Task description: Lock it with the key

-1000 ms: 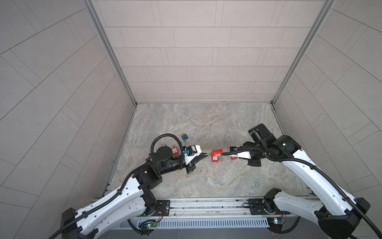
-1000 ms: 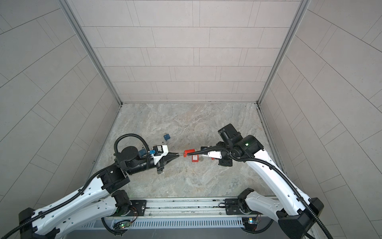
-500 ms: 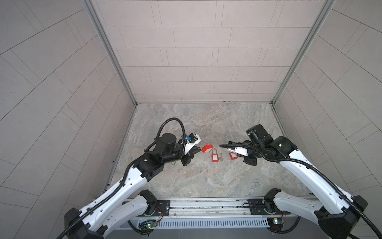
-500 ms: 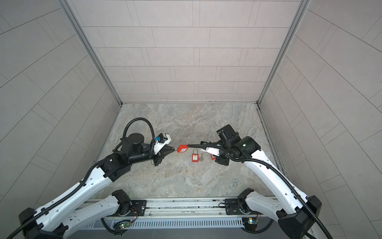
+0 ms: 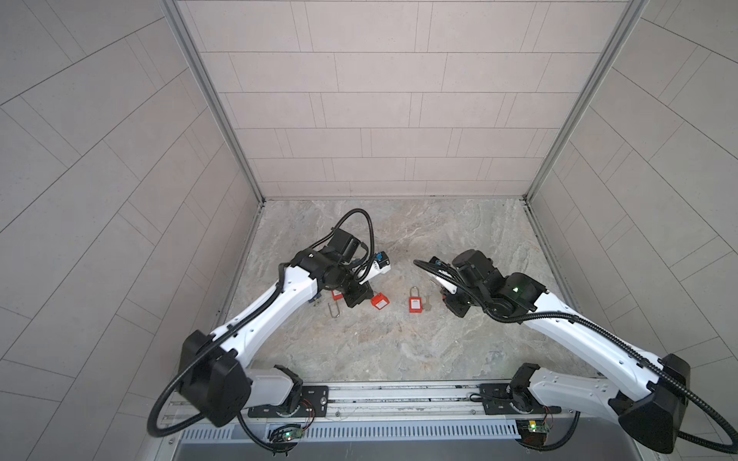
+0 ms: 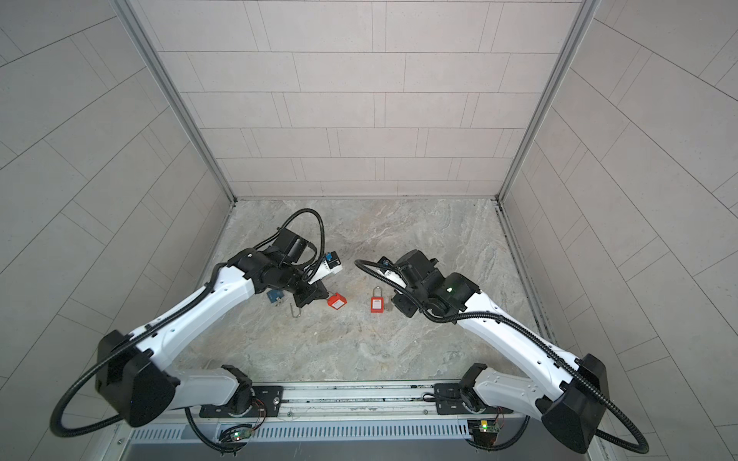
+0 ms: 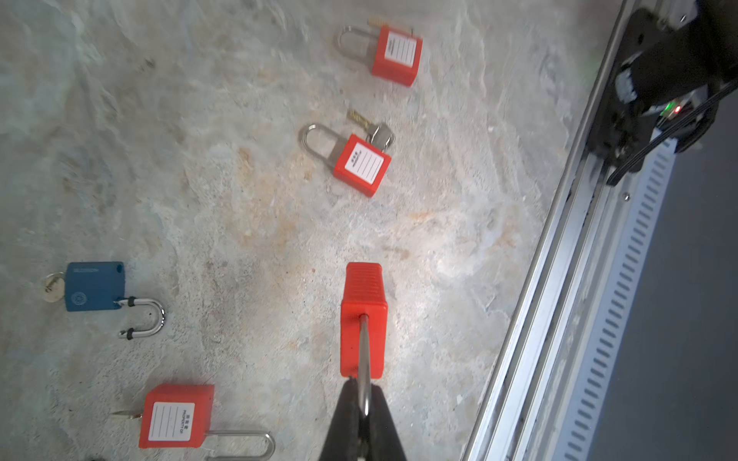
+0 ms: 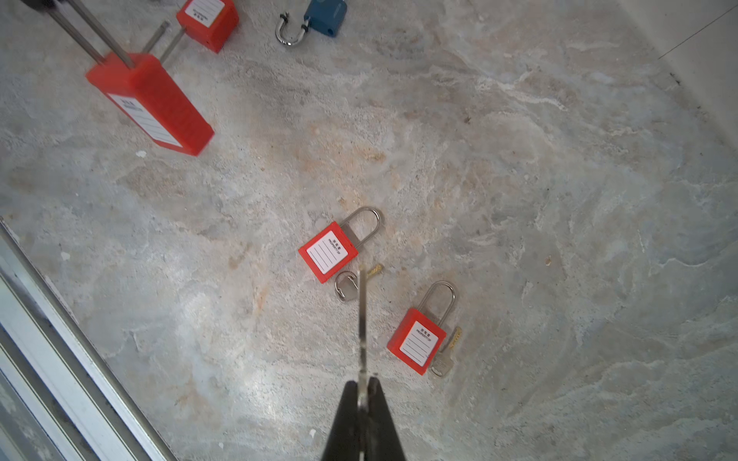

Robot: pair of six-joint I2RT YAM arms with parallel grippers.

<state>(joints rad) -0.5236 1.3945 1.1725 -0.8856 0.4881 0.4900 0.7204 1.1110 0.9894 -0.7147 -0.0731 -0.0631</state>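
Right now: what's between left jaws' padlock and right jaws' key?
A red padlock lying flat on the floor with a loose key beside it, between the held padlock and the held key. Both top views show it.

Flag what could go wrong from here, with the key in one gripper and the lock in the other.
1. The left gripper pinches only the thin shackle of the held red padlock. Its body may swing when the key pushes in.
2. The right gripper grips the key at one end, so it may twist or slip.
3. A loose red padlock lies close by, so a dropped lock could be confused with it.
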